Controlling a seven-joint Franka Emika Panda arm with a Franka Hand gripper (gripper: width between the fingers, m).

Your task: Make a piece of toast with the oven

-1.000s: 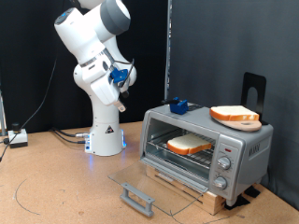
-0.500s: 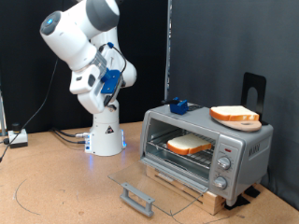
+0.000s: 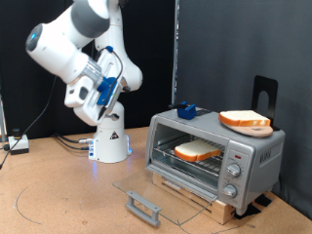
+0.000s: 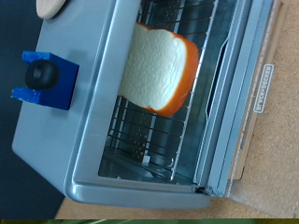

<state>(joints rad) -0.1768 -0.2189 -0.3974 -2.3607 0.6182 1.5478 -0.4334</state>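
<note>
- Jaws cannot be judged: neither view is showing the fingertips of the gripper, so whether they are apart or closed is unknown, and nothing is showing between them. The hand is hanging high at the exterior view's left, well apart from the oven, beside the white arm [image 3: 78, 44].
- White arm is folding up and back over its base, leaving the space in front of the oven free.
- Oven [image 3: 216, 154] is sitting at the exterior view's right on a wooden block [image 3: 210, 198], which is lifting it off the brown table [image 3: 58, 200], probably so the door has room to drop.
- Glass door [image 3: 161, 192] is lying fully open and flat, with its handle [image 3: 143, 206] nearest the camera, which is keeping the cavity reachable.
- Wire rack [image 4: 177, 121] is filling the cavity and carrying the bread.
- Piece of toast [image 3: 198, 150] is lying flat on that rack inside the oven; the wrist view is looking down at the same slice through the open front, pale face up with an orange-brown crust.
- Second slice [image 3: 245, 120] is resting on a plate on the oven's roof, towards the exterior view's right, seemingly kept as a spare.
- Blue block with a black knob [image 3: 185, 111] is sitting on the roof near its far left corner.
- Two round knobs [image 3: 232, 175] are lining the front right panel.
</note>
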